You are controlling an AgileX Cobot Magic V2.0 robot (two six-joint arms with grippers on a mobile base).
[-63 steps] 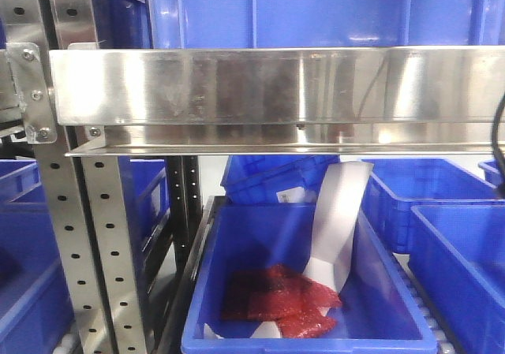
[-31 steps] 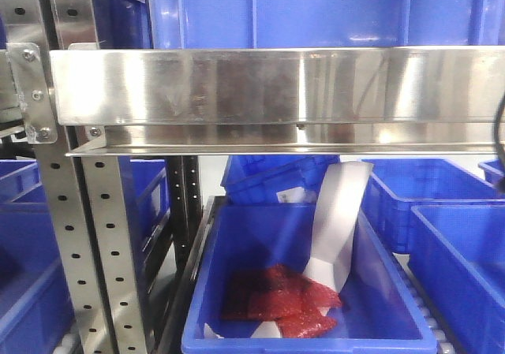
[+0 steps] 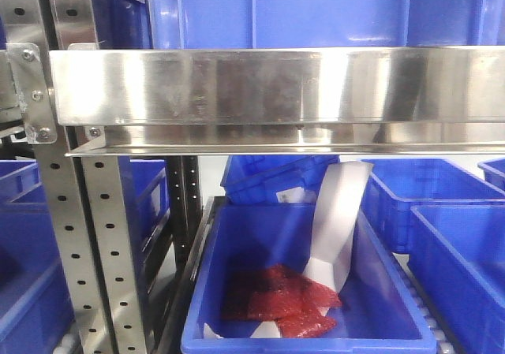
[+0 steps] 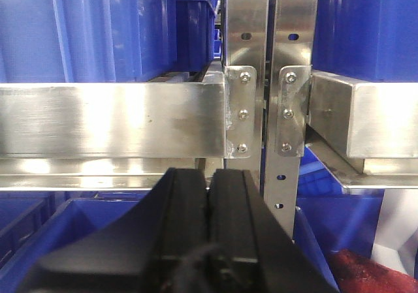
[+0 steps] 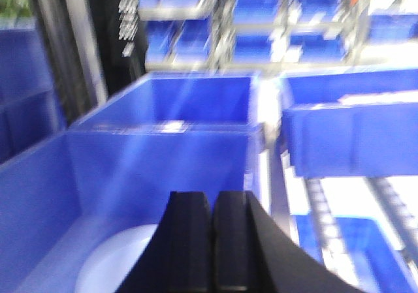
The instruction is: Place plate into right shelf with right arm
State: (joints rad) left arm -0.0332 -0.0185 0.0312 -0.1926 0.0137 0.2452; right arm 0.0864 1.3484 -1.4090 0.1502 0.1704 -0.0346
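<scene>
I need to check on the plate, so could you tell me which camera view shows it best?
The right wrist view. The plate shows as a blurred white round shape in a blue bin, partly hidden behind the right gripper, whose fingers are together. The front-facing and left wrist views show none of it.

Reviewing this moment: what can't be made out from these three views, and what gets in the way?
- Plate: right wrist view only; partly covered by the right pincer and cut off by the bottom edge; motion blur softens it.
- Which bin on the right shelf holds it: unclear; the front view shows no plate.
- Both arms: absent from the front view.
- Left pincer: its base fills the lower frame, hiding the bins below.
</scene>
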